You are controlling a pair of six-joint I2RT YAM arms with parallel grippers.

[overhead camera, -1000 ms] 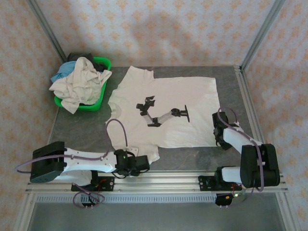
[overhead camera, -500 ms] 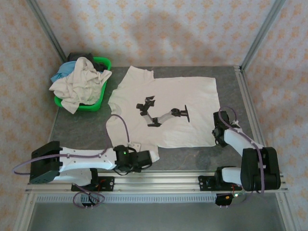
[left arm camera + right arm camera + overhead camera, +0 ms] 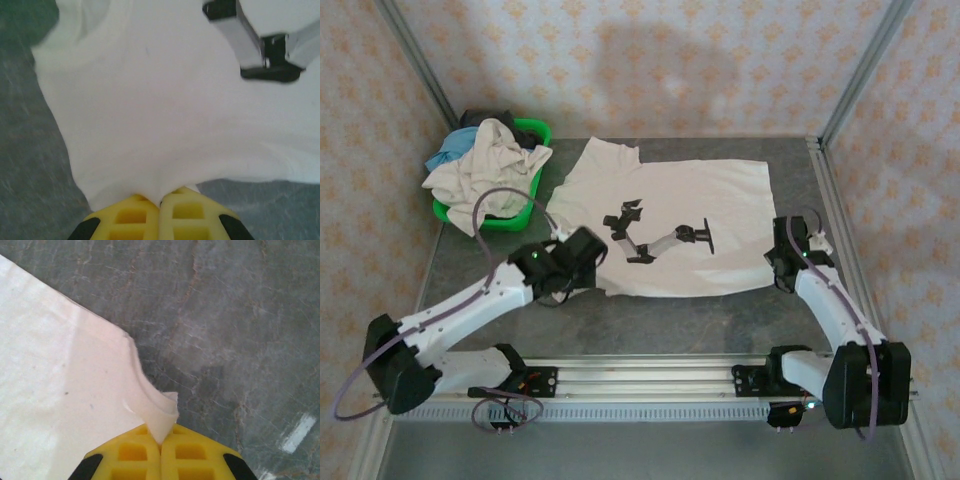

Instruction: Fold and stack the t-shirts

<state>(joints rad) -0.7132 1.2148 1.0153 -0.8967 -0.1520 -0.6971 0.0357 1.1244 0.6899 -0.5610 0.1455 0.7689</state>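
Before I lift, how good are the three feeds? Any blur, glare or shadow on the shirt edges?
Left wrist: soft and smeared, the white shirt nearly washed out, its black print fuzzy. Right wrist: crisp on the table veins; the pinched corner throws a dark shadow, and a bright streak, perhaps glare, sits lower right. Top external: sharp, even light, a faint shadow on the back wall.

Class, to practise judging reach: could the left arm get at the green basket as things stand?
Probably yes for reach: the basket sits close by, with nothing standing between. But the left hand is shut on the edge of the white shirt, so it must let go first.
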